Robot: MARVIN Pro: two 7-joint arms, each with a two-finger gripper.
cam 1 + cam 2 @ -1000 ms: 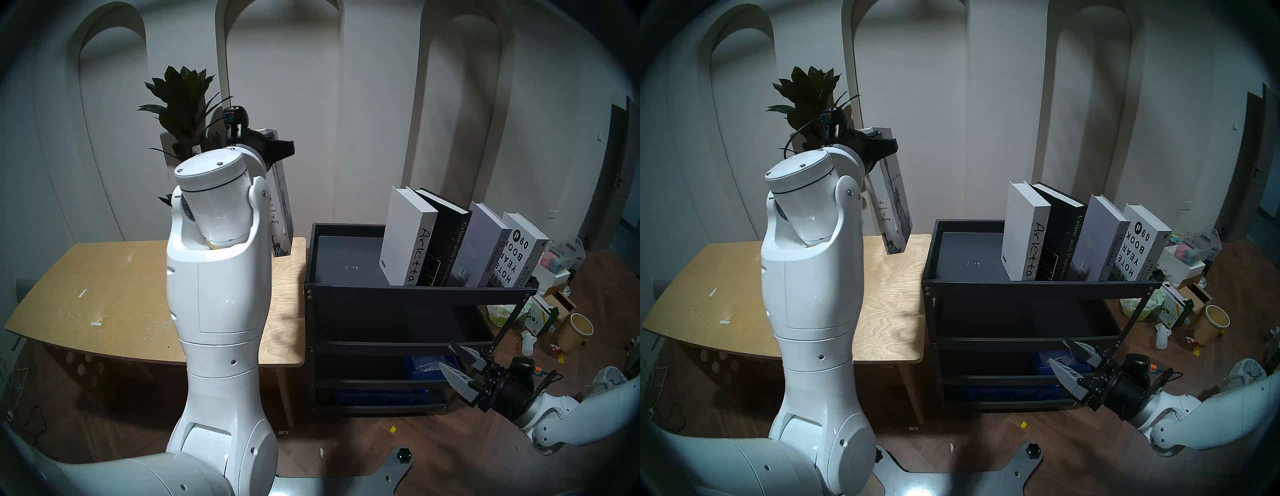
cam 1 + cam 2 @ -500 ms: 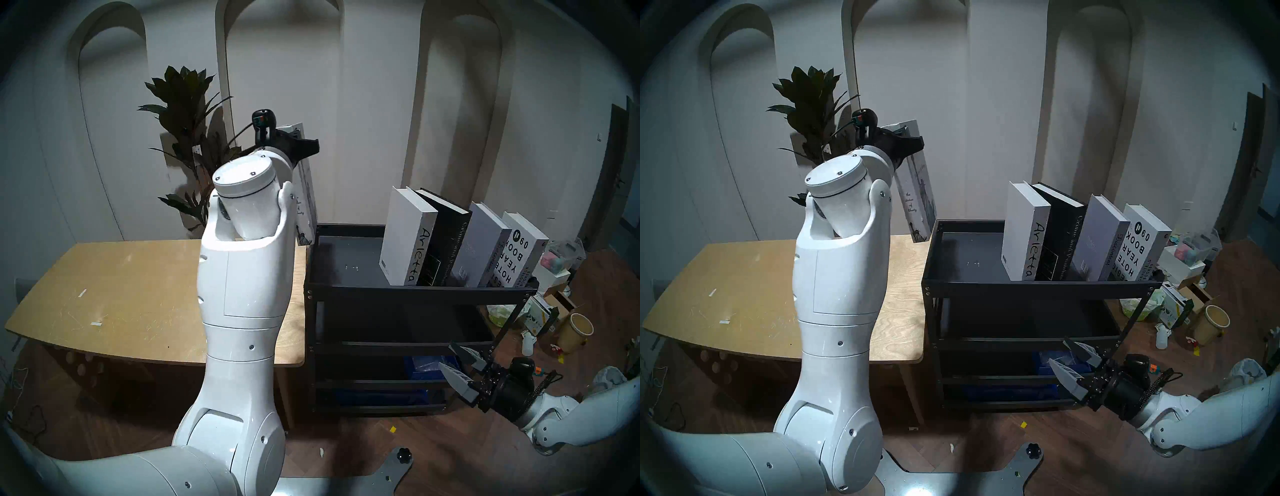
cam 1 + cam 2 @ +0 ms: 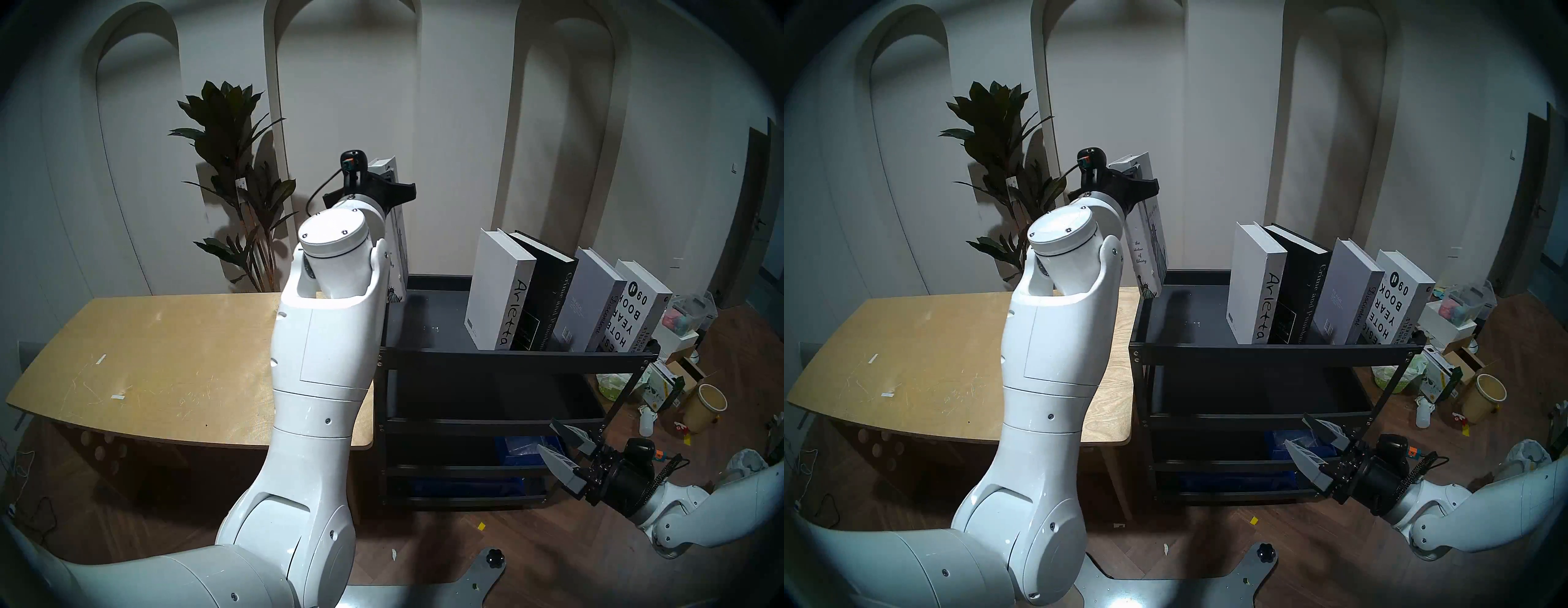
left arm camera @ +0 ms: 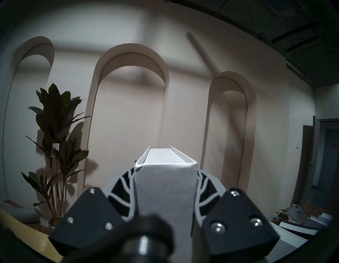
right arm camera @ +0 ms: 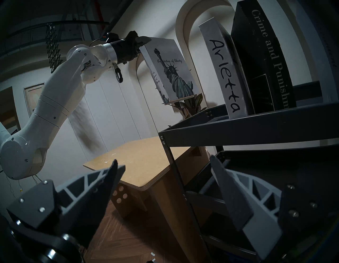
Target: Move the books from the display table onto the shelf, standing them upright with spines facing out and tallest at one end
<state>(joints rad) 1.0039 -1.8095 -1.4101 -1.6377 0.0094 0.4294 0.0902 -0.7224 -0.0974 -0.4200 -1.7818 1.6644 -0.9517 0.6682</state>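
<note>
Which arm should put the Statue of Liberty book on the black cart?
The left. Its claw already grips the Statue of Liberty book over the cart's top tray, beside Arietta. The right claw hangs open and empty, low by the cart.

left arm [image 3: 326,339] hiding Statue of Liberty book [image 3: 398,237], display table [image 3: 148,361] partly

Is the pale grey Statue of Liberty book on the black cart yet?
No: pale grey Statue of Liberty book hangs from left gripper, above black cart.
</note>
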